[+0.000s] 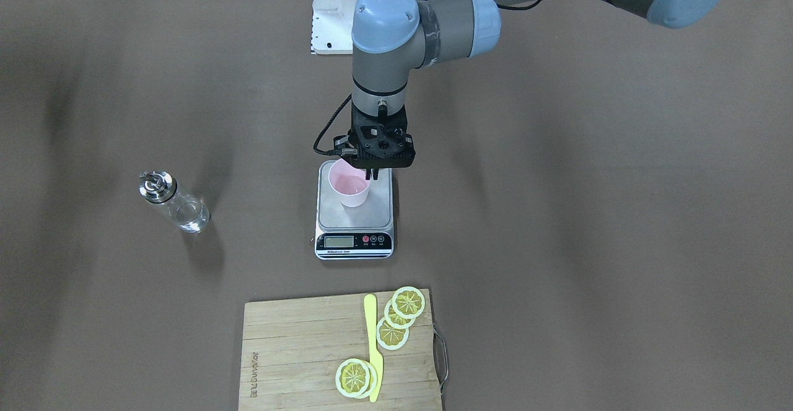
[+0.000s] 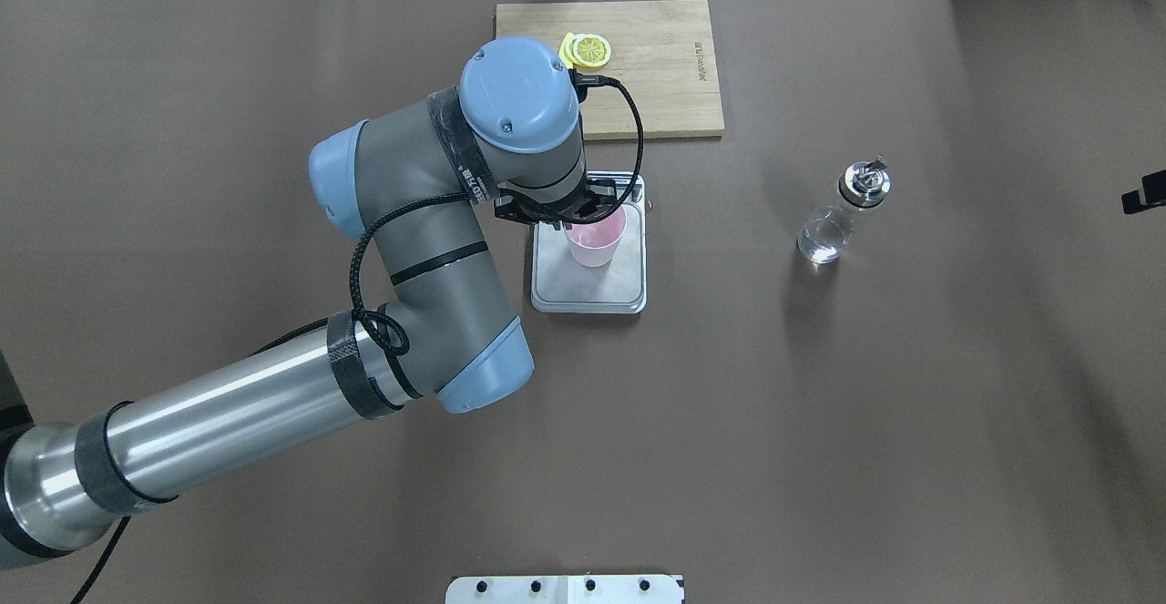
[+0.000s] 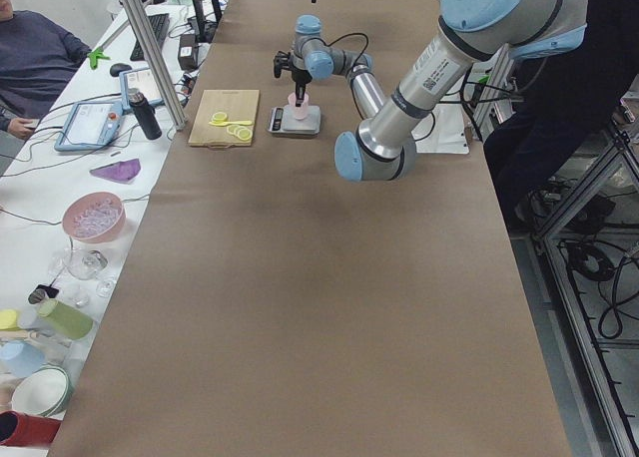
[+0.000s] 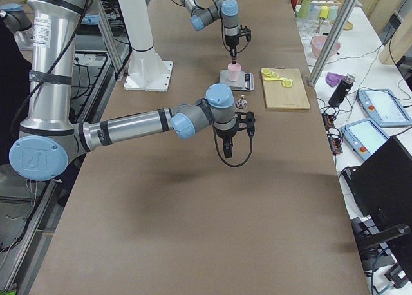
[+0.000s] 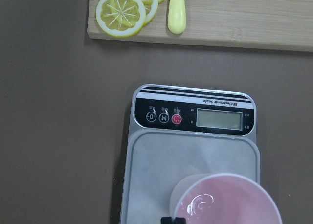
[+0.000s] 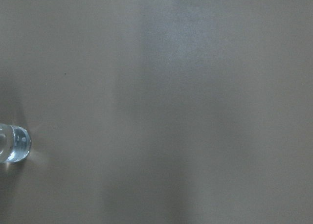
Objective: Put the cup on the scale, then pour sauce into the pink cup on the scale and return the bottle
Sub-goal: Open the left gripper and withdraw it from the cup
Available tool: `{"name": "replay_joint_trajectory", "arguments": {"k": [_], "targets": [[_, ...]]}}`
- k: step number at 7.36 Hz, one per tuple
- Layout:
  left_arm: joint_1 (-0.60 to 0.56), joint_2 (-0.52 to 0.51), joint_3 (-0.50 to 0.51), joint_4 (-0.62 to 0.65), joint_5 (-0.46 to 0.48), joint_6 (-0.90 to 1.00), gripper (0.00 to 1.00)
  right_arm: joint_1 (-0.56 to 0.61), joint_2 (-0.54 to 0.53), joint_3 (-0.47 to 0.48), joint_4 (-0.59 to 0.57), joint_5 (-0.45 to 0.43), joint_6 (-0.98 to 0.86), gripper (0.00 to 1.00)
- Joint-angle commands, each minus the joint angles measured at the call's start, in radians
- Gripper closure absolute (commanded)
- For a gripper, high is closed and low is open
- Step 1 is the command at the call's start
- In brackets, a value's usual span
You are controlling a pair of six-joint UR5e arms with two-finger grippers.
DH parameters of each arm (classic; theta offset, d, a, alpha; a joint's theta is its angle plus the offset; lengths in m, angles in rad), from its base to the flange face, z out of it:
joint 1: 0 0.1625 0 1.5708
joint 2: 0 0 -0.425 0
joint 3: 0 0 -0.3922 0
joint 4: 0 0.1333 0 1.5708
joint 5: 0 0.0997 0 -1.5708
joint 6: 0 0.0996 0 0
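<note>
The pale pink cup [image 1: 349, 189] [image 2: 594, 241] [image 5: 230, 204] stands upright on the silver platform of the scale [image 1: 372, 216] [image 2: 592, 292] [image 5: 161, 170]. My left gripper [image 1: 370, 175] points straight down with its fingers close together on the cup's rim, on the right in the front view. The clear bottle [image 1: 176, 203] [image 2: 838, 217] with a metal spout stands on the table apart from the scale, with clear sauce [image 2: 820, 241] in its lower part. Only its base [image 6: 13, 143] shows in the right wrist view. My right gripper [image 4: 228, 150] hovers above the table near the bottle; I cannot tell its state.
A wooden cutting board [image 1: 297, 349] with lemon slices [image 1: 407, 302] and a yellow knife [image 1: 373, 346] lies just beyond the scale. A white mounting plate [image 1: 328, 14] sits at the robot's side. A seated person [image 3: 35, 63] is at the side bench.
</note>
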Motion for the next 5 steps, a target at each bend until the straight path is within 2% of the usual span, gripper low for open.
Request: {"name": "replay_joint_trajectory", "arguments": {"k": [1,2,3,4,5], "targets": [[-0.003,0.012,-0.027,0.001,0.001,0.0,0.02,0.0,0.001,0.001,0.0,0.0,-0.001,0.0],[-0.017,0.024,-0.063,0.018,-0.003,0.023,0.02,0.0,0.008,0.002,0.0,0.002,-0.002,0.0],[-0.059,0.103,-0.167,0.062,-0.013,0.113,0.02,-0.009,0.012,0.016,0.003,-0.001,-0.008,0.0],[-0.125,0.19,-0.264,0.111,-0.067,0.231,0.02,-0.032,0.006,0.025,0.047,-0.03,-0.001,0.0],[-0.191,0.325,-0.381,0.13,-0.104,0.358,0.02,-0.067,0.003,0.028,0.087,-0.044,0.053,0.0]]}}
